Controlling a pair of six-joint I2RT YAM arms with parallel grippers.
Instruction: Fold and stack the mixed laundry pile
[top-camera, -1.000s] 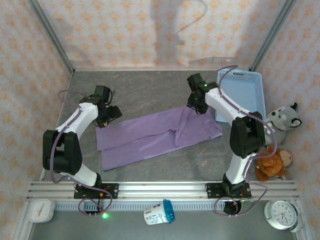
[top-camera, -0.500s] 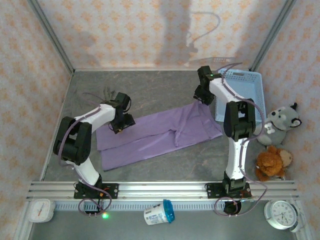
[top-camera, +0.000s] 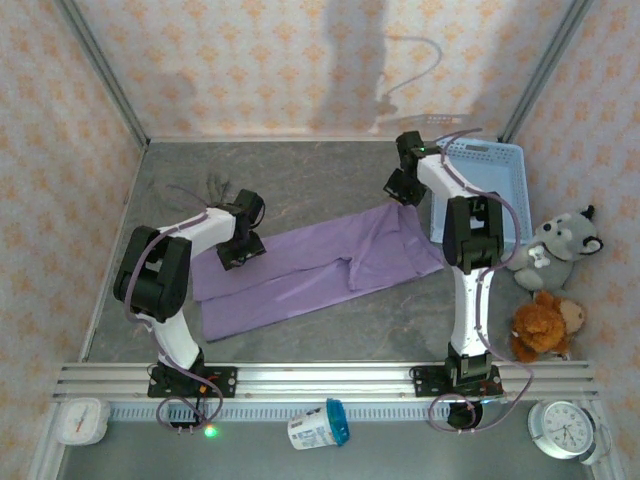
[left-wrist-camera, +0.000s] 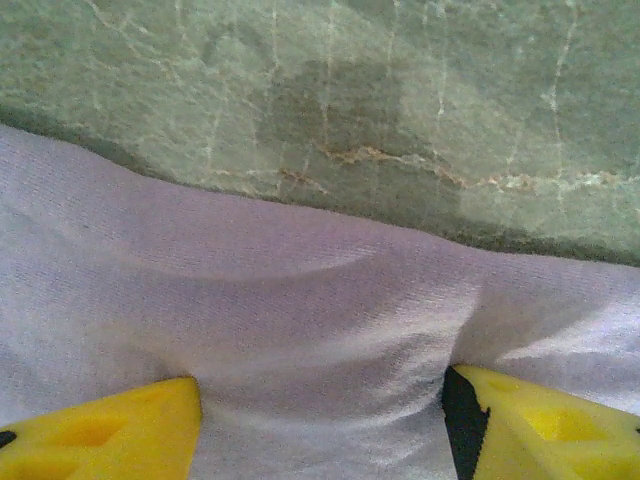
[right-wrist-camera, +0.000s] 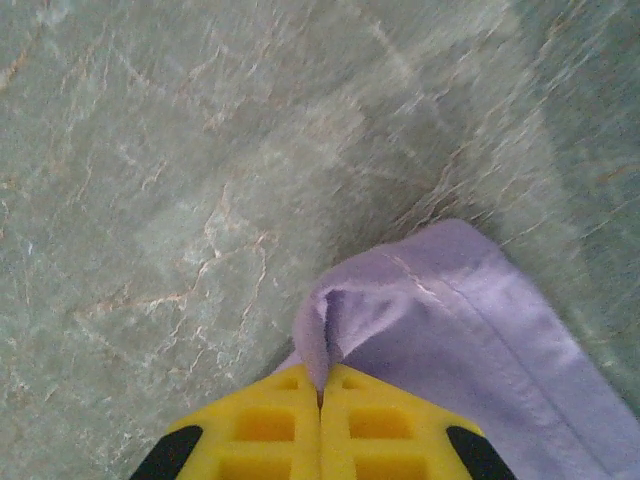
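The lavender T-shirt (top-camera: 320, 265) lies flat and long across the middle of the grey table (top-camera: 300, 180). My left gripper (top-camera: 240, 250) presses down on the shirt's far left edge, open, with purple cloth (left-wrist-camera: 320, 330) spanning the gap between its yellow fingers (left-wrist-camera: 100, 430). My right gripper (top-camera: 400, 188) is at the shirt's far right corner, shut on a pinched fold of lavender cloth (right-wrist-camera: 322, 330); its gripper tip (right-wrist-camera: 322, 385) shows no gap. A small wrinkled grey shape (top-camera: 216, 187) lies behind the left arm; I cannot tell whether it is the olive-grey garment.
A light blue lattice basket (top-camera: 495, 190) stands at the back right, beside the right arm. The grey wolf toy (top-camera: 565, 240) and a brown teddy bear (top-camera: 545, 325) sit at the table's right edge. Patterned walls close the back and sides.
My left gripper has come down onto the shirt's far left edge. The right gripper shifted slightly back with the shirt corner.
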